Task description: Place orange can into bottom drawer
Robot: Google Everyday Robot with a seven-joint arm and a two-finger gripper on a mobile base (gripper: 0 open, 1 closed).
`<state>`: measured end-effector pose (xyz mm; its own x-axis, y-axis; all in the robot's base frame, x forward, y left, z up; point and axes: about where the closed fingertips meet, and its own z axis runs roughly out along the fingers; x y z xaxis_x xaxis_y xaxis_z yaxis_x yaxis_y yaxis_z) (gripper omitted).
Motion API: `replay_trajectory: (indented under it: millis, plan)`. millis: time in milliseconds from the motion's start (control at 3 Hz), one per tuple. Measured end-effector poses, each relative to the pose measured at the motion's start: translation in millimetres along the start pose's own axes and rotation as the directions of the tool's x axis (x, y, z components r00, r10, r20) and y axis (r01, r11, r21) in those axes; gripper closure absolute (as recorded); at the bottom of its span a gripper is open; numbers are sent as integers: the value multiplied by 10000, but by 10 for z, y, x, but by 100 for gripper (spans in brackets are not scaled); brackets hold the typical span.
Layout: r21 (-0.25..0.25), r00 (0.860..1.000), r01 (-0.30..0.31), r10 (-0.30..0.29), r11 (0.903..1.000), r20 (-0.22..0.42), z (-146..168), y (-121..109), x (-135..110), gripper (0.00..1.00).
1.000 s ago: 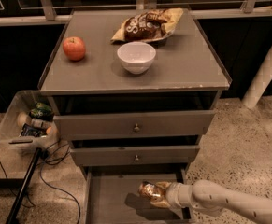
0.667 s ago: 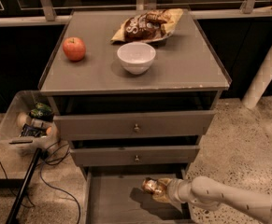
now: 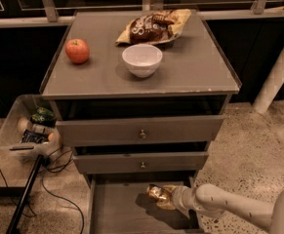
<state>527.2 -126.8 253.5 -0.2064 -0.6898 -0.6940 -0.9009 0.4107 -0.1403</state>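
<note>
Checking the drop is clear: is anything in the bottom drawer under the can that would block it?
Nothing visible does. The gripper holds the can over the open bottom drawer, whose grey floor shows bare beneath it. The middle drawer sits behind and above the can, not below it.

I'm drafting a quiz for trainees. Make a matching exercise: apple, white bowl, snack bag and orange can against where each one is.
1 apple
2 white bowl
3 snack bag
4 orange can

A in the gripper, above the bottom drawer
B cabinet top, back edge
C cabinet top, left side
D cabinet top, centre

Pairs: 1-C, 2-D, 3-B, 4-A
</note>
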Motion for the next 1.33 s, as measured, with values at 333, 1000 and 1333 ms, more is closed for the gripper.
replay_trajectory:
  millis: [333,1000,1333]
  plan:
    - [385,9991,-333,324,9987,261,190,-185,118,100]
    - [87,9989,-335,332,9994,340,590,-344,300,100]
    - [-974,9995,297,-304,9948,-57,841,-215,361,100]
